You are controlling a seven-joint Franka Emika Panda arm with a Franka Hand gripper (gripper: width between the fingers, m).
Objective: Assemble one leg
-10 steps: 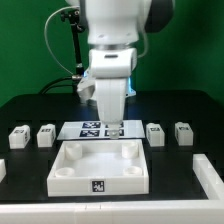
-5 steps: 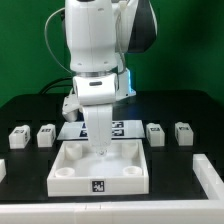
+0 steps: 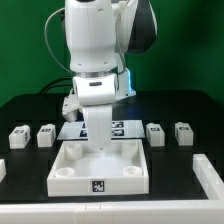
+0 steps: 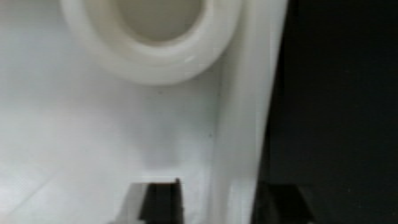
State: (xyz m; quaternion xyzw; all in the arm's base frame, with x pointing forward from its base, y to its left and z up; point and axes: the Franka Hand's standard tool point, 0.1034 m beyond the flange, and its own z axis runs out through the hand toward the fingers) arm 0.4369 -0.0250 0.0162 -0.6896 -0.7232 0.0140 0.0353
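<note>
The four legs, small white tagged blocks, stand in a row in the exterior view: two on the left (image 3: 17,136) (image 3: 45,134) and two on the right (image 3: 155,133) (image 3: 183,131). The large white tray (image 3: 70,181) lies front and centre. My gripper (image 3: 100,148) reaches straight down into the tray at its back wall, far from every leg. In the wrist view the gripper (image 4: 222,200) straddles the tray's wall (image 4: 240,110), with a dark fingertip (image 4: 164,200) against each side. A round corner socket (image 4: 160,40) shows close by.
The marker board (image 3: 125,127) lies behind the tray, partly hidden by my arm. White parts poke in at the exterior view's right edge (image 3: 211,176) and left edge (image 3: 2,168). A black stand and cable rise at the back left (image 3: 72,40).
Over the last second the arm swung toward the exterior view's left and lowered onto the tray's back wall. It has held still for the last half second.
</note>
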